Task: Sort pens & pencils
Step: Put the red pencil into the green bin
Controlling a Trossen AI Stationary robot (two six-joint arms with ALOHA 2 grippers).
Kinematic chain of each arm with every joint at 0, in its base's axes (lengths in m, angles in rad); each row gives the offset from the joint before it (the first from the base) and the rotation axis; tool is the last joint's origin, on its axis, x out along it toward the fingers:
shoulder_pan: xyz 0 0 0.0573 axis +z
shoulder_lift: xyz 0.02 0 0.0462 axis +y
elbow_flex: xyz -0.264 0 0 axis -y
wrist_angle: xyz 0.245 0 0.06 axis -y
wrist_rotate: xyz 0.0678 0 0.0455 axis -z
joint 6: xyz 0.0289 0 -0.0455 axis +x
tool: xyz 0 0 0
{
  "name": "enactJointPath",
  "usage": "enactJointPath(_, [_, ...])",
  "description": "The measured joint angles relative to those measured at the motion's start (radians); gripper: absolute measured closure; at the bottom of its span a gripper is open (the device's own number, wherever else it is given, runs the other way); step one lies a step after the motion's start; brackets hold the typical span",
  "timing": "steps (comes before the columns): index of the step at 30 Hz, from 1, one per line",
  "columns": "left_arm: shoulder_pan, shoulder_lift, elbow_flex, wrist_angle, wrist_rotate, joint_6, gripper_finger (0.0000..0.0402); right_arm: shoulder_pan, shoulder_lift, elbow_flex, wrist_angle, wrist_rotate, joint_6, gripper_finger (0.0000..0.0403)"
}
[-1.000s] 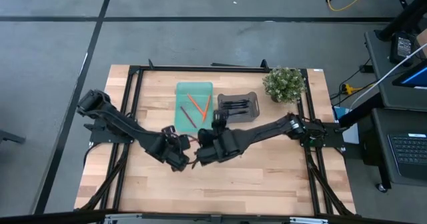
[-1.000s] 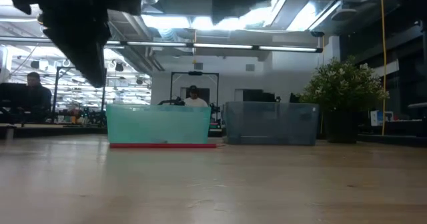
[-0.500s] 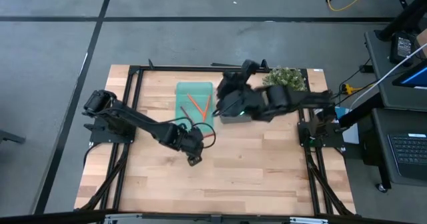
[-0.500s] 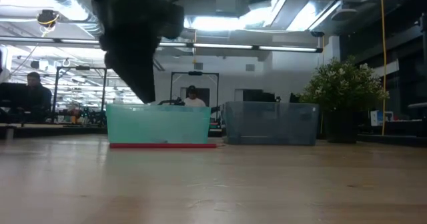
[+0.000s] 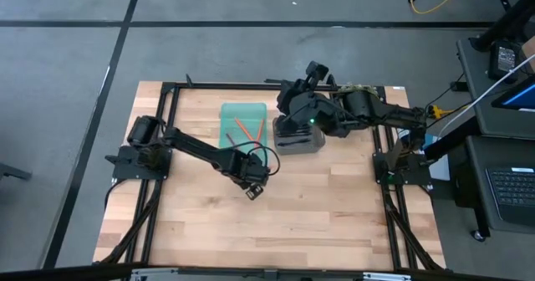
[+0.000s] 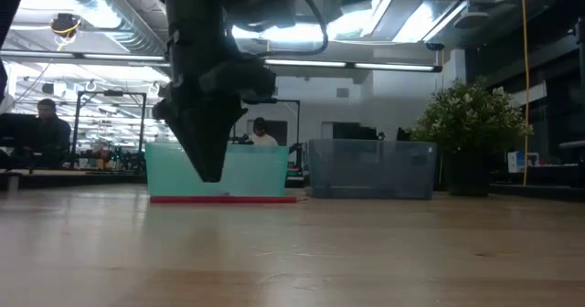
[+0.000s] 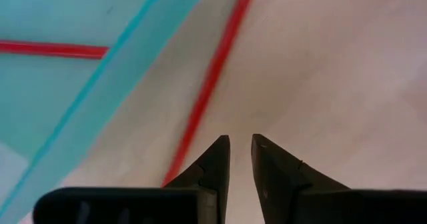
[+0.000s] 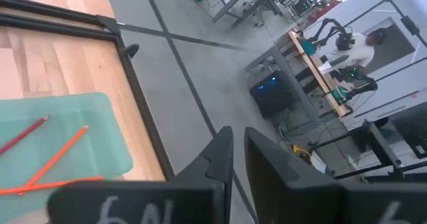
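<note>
- The light wooden plank table [image 5: 318, 206] with its black metal frame carries two bins side by side toward the far edge, with a bushy green potted plant [image 6: 471, 129] near the far right corner
- The translucent teal plastic bin [image 5: 242, 129] stands left of its neighbour; in it lie thin orange and dark-red pencils [image 5: 247, 130], crossed over one another at slants, some running diagonally across the bin floor
- The smoky grey see-through plastic bin [image 6: 370, 168] stands just right of the teal one; from above the right arm covers only its far part, and dark pencils lie inside
- One thin red pencil [image 6: 224, 198] lies flat on the table just beside the teal bin's near wall, its long axis running along that wall, left to right across the table
- The left claw [image 5: 253, 189] hangs over the table close in front of the teal bin, tips pointing down near the red pencil; its two dark fingers [image 7: 217, 161] stand nearly together with only a narrow gap, and nothing is between them
- The right claw [image 5: 313, 70] is raised above the far side of the grey bin, pointing out past the table edge; its fingers [image 8: 220, 154] are nearly closed, a slim gap between them, holding nothing
</note>
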State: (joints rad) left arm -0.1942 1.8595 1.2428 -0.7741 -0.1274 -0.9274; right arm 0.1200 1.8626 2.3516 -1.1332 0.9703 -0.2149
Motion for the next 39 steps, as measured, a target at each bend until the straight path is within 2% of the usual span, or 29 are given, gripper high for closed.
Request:
enactJointPath(10, [0.001,0.019,0.020,-0.060,-0.011,0.073,0.0343,-0.002,0.000,0.000,-0.024,0.003,-0.003,0.0361])
enactJointPath(20, [-0.023,0.020,0.020,-0.057,-0.033,0.217,0.0342,-0.002,0.001,0.000,-0.024,0.003,-0.003,0.0361])
enactJointPath(32, [-0.014,0.019,0.020,-0.048,-0.053,0.224,0.0304,0.000,0.001,0.000,-0.023,0.004,0.000,0.0361])
enactJointPath(39, [-0.011,0.038,0.016,-0.064,-0.071,0.232,0.0304,0.002,0.001,0.000,-0.023,0.004,0.000,0.0361])
